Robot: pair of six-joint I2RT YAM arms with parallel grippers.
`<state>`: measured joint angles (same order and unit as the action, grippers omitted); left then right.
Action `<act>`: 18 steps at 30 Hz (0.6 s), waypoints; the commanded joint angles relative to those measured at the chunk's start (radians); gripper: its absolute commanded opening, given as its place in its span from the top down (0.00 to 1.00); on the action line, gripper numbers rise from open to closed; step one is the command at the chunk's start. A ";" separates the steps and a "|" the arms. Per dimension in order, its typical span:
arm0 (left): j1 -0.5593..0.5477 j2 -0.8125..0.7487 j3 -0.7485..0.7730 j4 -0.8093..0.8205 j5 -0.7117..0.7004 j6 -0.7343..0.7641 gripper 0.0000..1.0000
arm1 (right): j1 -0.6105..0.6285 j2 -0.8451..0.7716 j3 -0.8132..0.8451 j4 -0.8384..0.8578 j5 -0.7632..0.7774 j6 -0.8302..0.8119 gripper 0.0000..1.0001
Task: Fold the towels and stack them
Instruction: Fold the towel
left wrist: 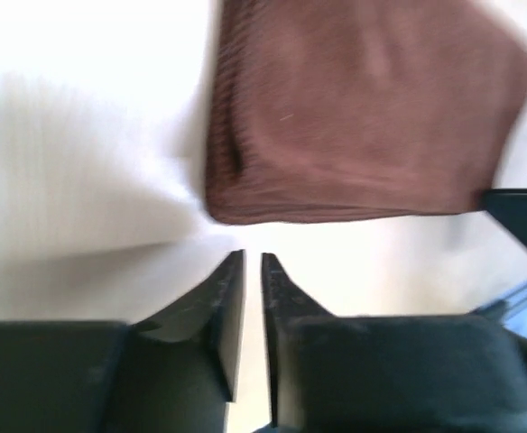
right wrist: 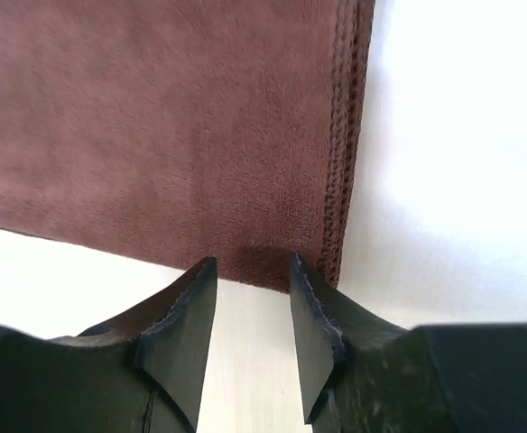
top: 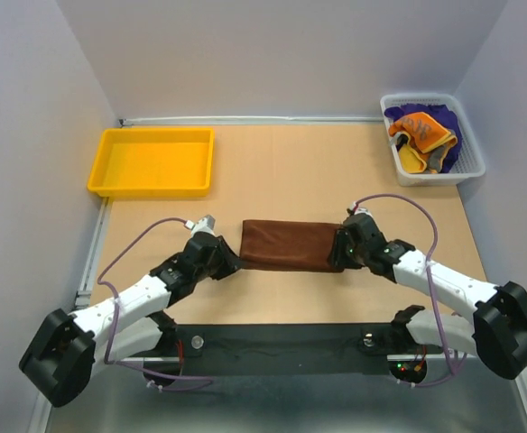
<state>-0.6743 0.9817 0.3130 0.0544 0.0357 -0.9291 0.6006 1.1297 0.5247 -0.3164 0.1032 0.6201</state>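
Centrally, brown towel (top: 289,245) lies folded.

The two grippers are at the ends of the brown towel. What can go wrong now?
1. The left gripper has its jaws almost closed, but the brown towel lies beyond its tips, so it may close on nothing.
2. The right gripper reaches only the towel's near edge, beside the stitched hem. Such a shallow hold could slip when lifting.
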 commanded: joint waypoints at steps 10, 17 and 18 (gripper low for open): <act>-0.001 0.058 0.140 0.004 -0.203 -0.036 0.49 | -0.007 0.113 0.196 0.100 -0.033 -0.083 0.55; -0.002 0.172 0.107 0.055 -0.151 -0.048 0.83 | -0.005 0.150 0.137 0.157 0.023 -0.066 0.55; -0.002 0.169 0.089 0.059 -0.143 -0.050 0.86 | -0.007 0.153 0.118 0.160 0.038 -0.057 0.55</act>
<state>-0.6743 1.1652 0.4328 0.0612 -0.1085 -0.9699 0.5968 1.2804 0.6785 -0.2226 0.0875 0.5537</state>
